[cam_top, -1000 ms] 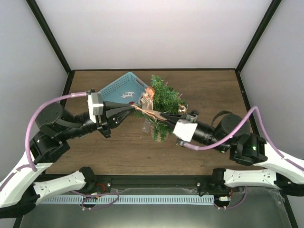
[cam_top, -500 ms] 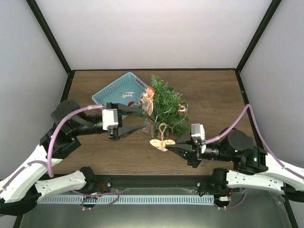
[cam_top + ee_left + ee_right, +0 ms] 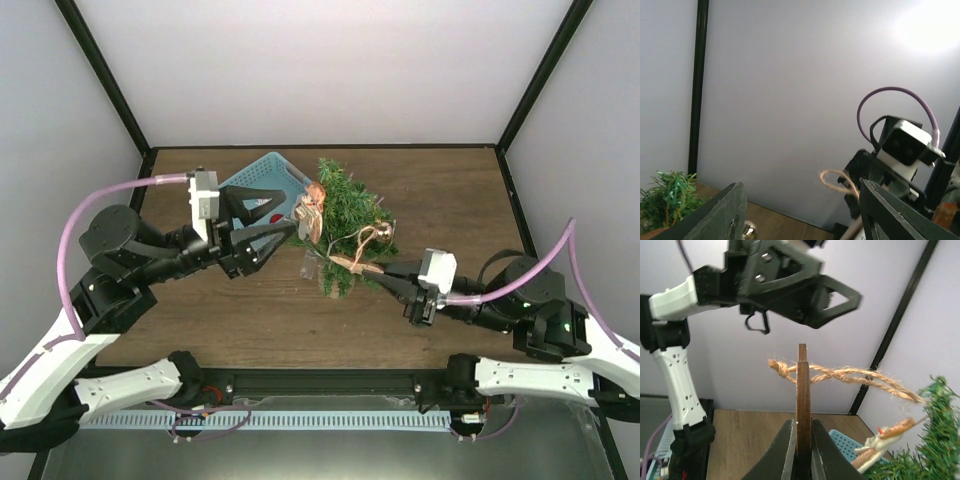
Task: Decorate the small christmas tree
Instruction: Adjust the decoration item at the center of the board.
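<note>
Tabletop of dark wood carries everything, with two arms reaching over it from the near edge. One light-blue basket sits toward the far left. One small christmas tree stands just right of the basket, at the middle of the tabletop toward its far edge.

Three decorations show. One copper-coloured ornament hangs on the tree's left side, and one round bell on its right. One flat wooden ornament is pinched edge-on in the right end effector, at the tree's near side. Its single twine loop trails toward the branches.

The left end effector hangs over the basket's right corner with its jaws spread and nothing between them.

A second ago the left jaws were shut at the twine by the tree, and half a second ago they were already wide apart. The right end effector, then drawn back toward the near edge with the wooden ornament, now sits closer to the tree.
</note>
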`<move>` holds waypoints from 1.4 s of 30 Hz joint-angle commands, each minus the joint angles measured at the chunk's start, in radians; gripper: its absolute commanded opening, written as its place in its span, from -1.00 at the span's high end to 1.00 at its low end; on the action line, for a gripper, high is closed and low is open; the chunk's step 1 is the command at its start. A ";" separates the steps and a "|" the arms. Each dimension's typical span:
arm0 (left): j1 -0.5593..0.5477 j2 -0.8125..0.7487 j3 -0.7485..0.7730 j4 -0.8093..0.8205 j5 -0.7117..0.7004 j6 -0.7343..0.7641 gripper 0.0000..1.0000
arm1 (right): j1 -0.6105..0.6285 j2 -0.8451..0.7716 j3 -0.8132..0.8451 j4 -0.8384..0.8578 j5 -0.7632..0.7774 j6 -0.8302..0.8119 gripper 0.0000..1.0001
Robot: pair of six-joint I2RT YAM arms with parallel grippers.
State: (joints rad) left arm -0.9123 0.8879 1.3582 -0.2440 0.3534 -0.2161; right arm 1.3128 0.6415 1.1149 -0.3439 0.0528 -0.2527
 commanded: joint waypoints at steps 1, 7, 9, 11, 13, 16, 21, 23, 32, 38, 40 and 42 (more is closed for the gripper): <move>0.002 0.057 0.075 -0.090 -0.020 -0.152 -0.26 | 0.007 0.064 0.083 -0.173 -0.109 -0.260 0.83; 0.001 0.133 0.095 -0.127 0.162 -0.180 -0.18 | 0.008 0.148 0.151 -0.256 -0.202 -0.372 0.98; 0.001 0.155 0.107 -0.169 0.197 -0.154 -0.14 | 0.007 0.192 0.183 -0.276 -0.158 -0.394 0.99; 0.001 0.165 0.113 -0.208 0.218 -0.116 -0.14 | 0.007 0.226 0.207 -0.298 -0.105 -0.412 0.99; 0.001 0.179 0.137 -0.272 0.207 -0.076 -0.13 | 0.007 0.253 0.221 -0.320 -0.086 -0.426 0.99; 0.002 0.203 0.188 -0.407 0.184 -0.020 -0.13 | 0.007 0.274 0.224 -0.327 -0.068 -0.447 0.99; 0.002 0.180 0.204 -0.518 0.122 0.005 -0.16 | 0.007 0.287 0.214 -0.330 -0.010 -0.520 0.99; 0.001 0.166 0.200 -0.542 0.103 0.001 -0.20 | 0.007 0.294 0.207 -0.341 0.009 -0.593 0.99; 0.002 0.145 0.137 -0.616 0.044 -0.008 -0.21 | 0.007 0.316 0.175 -0.233 0.107 -0.784 0.99; 0.002 0.153 0.132 -0.616 -0.007 0.023 -0.13 | 0.007 0.337 0.173 -0.221 0.107 -0.797 0.99; 0.001 0.158 0.134 -0.619 -0.023 0.037 -0.01 | 0.007 0.344 0.174 -0.221 0.108 -0.797 0.99; 0.001 0.158 0.136 -0.619 -0.048 0.048 0.28 | 0.008 0.346 0.174 -0.222 0.109 -0.791 0.99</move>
State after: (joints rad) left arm -0.9123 1.0424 1.4899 -0.8528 0.3634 -0.2031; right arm 1.3136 0.9848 1.2877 -0.5896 0.1436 -1.0325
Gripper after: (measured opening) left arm 0.467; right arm 0.059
